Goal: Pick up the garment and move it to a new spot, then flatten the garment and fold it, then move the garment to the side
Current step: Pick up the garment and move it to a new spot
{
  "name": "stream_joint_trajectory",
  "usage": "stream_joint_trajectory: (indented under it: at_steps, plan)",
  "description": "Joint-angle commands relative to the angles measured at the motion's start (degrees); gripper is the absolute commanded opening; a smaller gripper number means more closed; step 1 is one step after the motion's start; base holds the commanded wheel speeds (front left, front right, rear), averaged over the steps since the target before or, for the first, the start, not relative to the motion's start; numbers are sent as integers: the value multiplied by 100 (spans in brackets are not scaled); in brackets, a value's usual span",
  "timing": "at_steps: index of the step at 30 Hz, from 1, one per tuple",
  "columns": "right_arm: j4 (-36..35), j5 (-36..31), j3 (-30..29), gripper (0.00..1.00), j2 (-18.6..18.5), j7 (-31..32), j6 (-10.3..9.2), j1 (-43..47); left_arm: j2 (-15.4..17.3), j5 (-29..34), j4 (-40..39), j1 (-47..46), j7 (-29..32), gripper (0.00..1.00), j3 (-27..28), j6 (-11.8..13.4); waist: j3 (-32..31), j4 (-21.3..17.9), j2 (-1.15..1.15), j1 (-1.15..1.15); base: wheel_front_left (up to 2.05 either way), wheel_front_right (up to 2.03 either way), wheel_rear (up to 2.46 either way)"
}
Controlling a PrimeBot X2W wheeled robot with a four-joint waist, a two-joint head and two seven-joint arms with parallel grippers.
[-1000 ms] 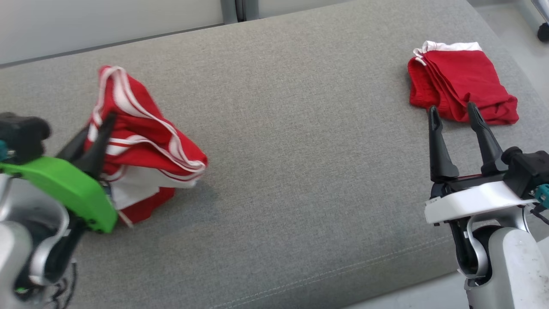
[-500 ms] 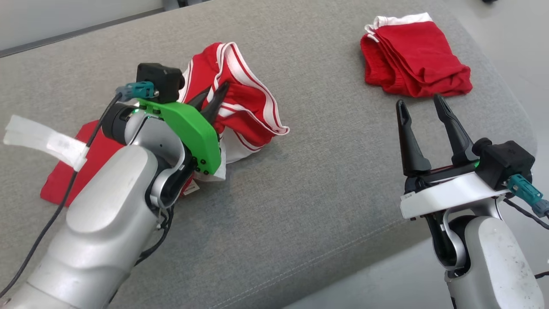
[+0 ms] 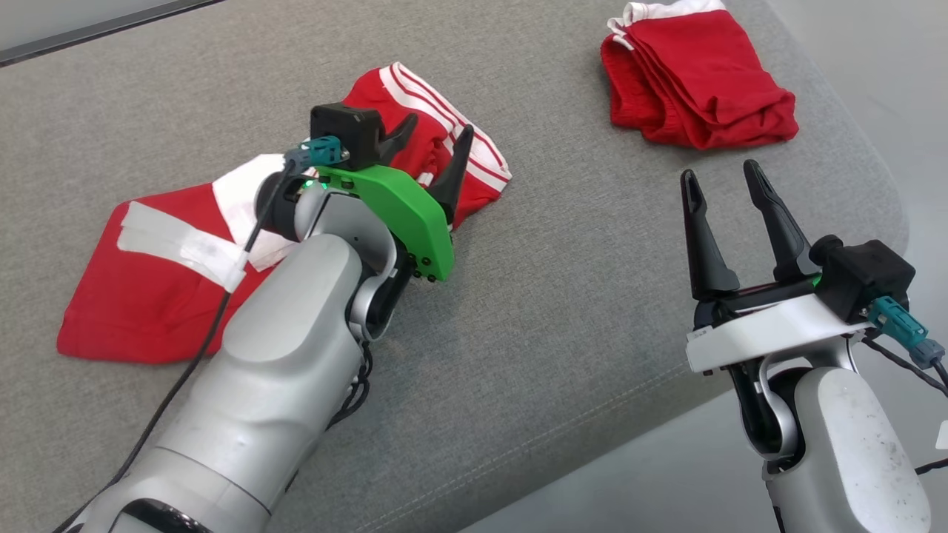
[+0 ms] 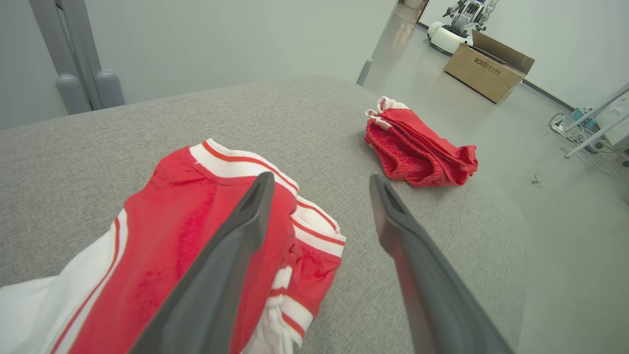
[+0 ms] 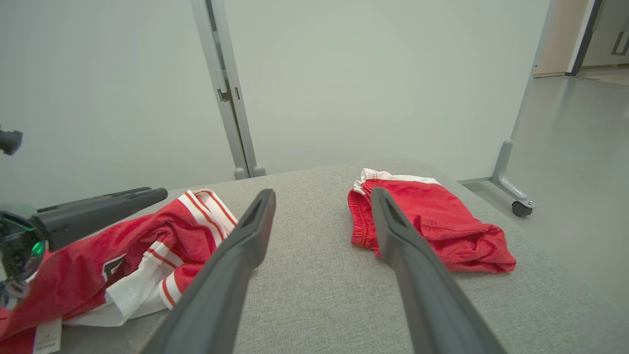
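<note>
The garment (image 3: 148, 303) is a red jersey with white stripes, lying loosely spread on the grey cushioned surface (image 3: 578, 252) at the left. Its striped end is bunched under my left gripper (image 3: 438, 129). That gripper hovers just over the cloth with its jaws wide apart and nothing between them. In the left wrist view the garment (image 4: 196, 216) lies below the left gripper (image 4: 322, 178). My right gripper (image 3: 719, 172) stands open over bare fabric near the front right edge. The right wrist view shows the right gripper (image 5: 323, 192) apart from the garment (image 5: 123, 246).
A folded red pair of shorts (image 3: 696, 81) with a white waistband lies at the far right of the surface. The surface's front edge and rounded right corner drop to the floor. A cardboard box (image 4: 489, 71) and another robot (image 4: 462, 24) stand far off.
My left gripper has opened and let go of the garment, which now lies spread on the surface instead of hanging bunched. The head camera has shifted. The right gripper stays open.
</note>
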Motion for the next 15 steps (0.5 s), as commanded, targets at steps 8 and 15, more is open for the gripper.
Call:
stream_joint_trajectory:
  at_steps: [8,15]
  plan:
    - [107,-119,-144,100,-11,40,-2,126,-135,54,-71,405,-440,100,-362,-37,-315,700,0,0,0,0,0]
    - [189,-209,-302,100,-12,195,-2,354,101,233,-468,1126,-833,100,-508,302,-555,1356,0,0,0,0,0]
